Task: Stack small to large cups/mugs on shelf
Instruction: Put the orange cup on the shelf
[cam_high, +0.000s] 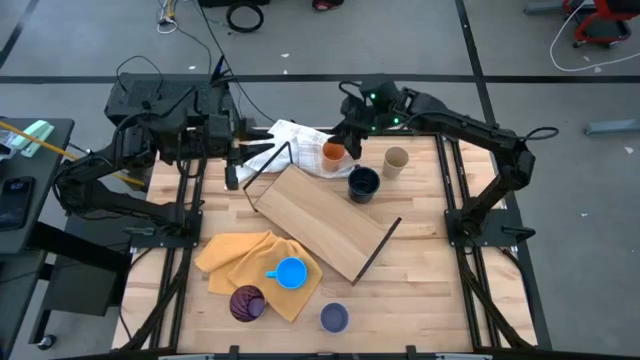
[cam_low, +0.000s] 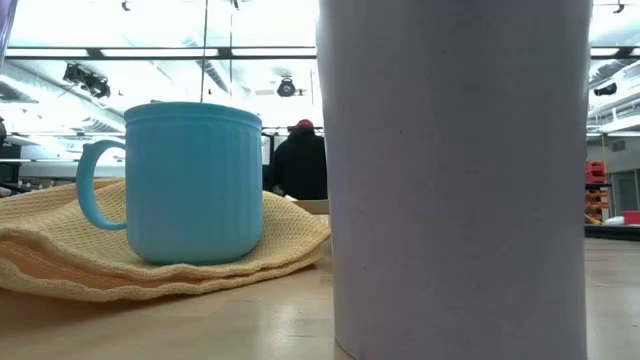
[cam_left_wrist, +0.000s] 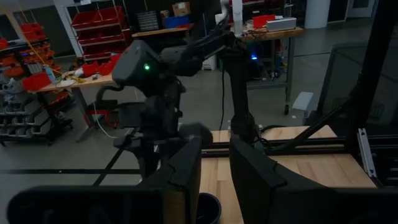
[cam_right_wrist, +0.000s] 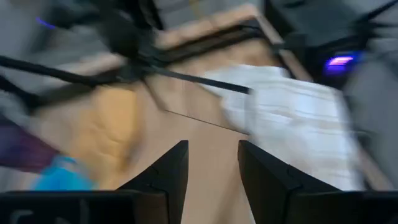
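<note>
A workshop floor with cables surrounds a light-wood counter (cam_high: 420, 300) seen from above, and no cup is stacked yet, so the task looks barely begun. The shelf (cam_high: 322, 222), a pale wood board on a thin black wire frame, lies at an angle mid-counter with nothing on top of it. Six cups sit scattered and apart: an orange cup (cam_high: 333, 153) on the white checked cloth (cam_high: 290, 140), a tan cup (cam_high: 396, 160) and a dark navy mug (cam_high: 363, 184) near the shelf's far edge, a bright blue mug (cam_high: 290, 273) with a handle and a dark purple cup (cam_high: 247, 303) on the yellow-orange cloth (cam_high: 240, 260), and a pale lavender-blue cup (cam_high: 334, 318) alone near the front. The right claw (cam_high: 350, 135) hovers just beside the orange cup, fingers apart and holding nothing. The left claw (cam_high: 237, 150) waits at the counter's far left edge, fingers slightly apart and empty. All sorting, nesting and placing on the shelf appears still to do.
</note>
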